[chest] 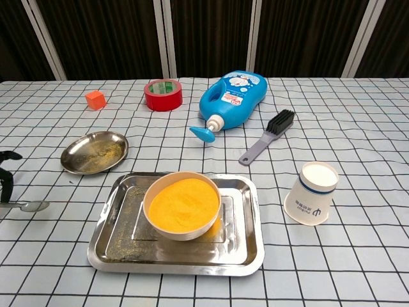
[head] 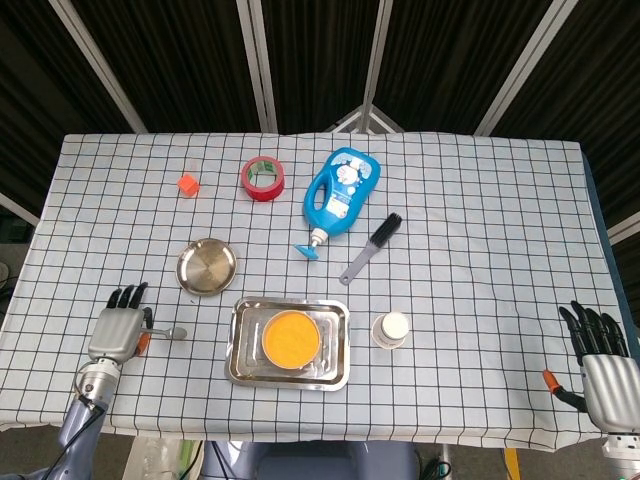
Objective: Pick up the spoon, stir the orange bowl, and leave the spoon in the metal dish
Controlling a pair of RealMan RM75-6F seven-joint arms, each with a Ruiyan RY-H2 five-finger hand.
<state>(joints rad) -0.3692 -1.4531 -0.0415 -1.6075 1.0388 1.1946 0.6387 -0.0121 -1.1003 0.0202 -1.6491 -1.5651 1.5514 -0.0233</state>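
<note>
While the left hand moves up from the near left edge of the desk, its dark fingers point away from the robot and lie close together, with the spoon held in the hand just above the checked cloth. From the head view the spoon's handle runs into the hand, its bowl end pointing toward the tray. The chest view shows only a dark fingertip at the frame edge and the spoon's bowl held just above the cloth.

The orange bowl — filled with orange stuff — sits inside a rectangular steel tray near the front middle of the desk. The round metal dish stands apart from the tray, further back and to the left, between the tray and the spoon's side of the desk.

The right hand hovers at the near right corner, well apart from everything, fingers extended, slightly apart and holding nothing.

Further back lie a blue bottle on its side, a red tape roll, a small orange cube and a grey brush with dark bristles. A white paper cup stands just right of the tray.
</note>
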